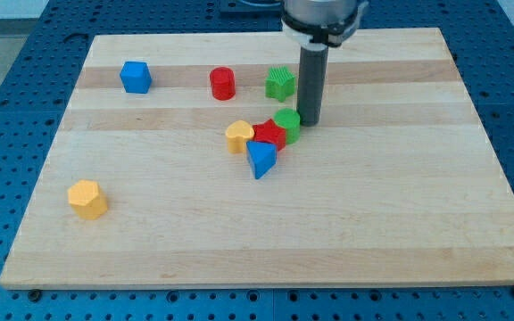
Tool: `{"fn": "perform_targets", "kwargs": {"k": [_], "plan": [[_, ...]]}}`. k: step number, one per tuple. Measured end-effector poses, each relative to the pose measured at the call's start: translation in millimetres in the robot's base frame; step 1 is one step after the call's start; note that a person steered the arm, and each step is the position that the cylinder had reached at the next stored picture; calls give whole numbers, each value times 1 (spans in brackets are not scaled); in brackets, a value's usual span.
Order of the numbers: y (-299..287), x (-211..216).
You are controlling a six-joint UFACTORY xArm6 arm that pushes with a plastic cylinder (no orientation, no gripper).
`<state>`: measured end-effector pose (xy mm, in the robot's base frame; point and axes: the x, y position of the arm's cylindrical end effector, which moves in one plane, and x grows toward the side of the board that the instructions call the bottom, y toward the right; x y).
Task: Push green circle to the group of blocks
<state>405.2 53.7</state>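
In the camera view, you are looking down on a pale wooden board (266,241) lying on a blue perforated table (7,107). The green circle (287,123) sits a little above the board's middle: a short, round, bright green cylinder standing on its flat end, its top face lighter than its side. It touches the red block (270,135) at its lower left, so it is already against the cluster. That cluster also holds the yellow heart-shaped block (239,135) on the view's left of the red one and the blue triangular block (261,159) just below them, tilted with a corner pointing toward the view's bottom.

The dark rod comes straight down from the arm's housing at the view's top, and my tip (310,122) rests on the board just beside the green circle, on its right; whether they touch you cannot tell. The tool is a plain rod with no jaws, so it neither spreads nor clamps on anything.

Apart from the group, you see a green star-shaped block (280,82) just left of the rod, a red cylinder (223,83), a blue cube (136,77) toward the top left, and a yellow hexagonal block (87,198) alone at the lower left.
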Motion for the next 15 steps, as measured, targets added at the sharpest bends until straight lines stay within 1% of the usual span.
{"fn": "perform_targets", "kwargs": {"k": [2, 3, 4, 5, 6, 7, 10, 11, 12, 13, 15], "plan": [[1, 9], [-3, -11], [-8, -16], [24, 17], [31, 53], [12, 56], [-29, -3], [-28, -6], [-10, -22], [-14, -40], [-66, -36]]}}
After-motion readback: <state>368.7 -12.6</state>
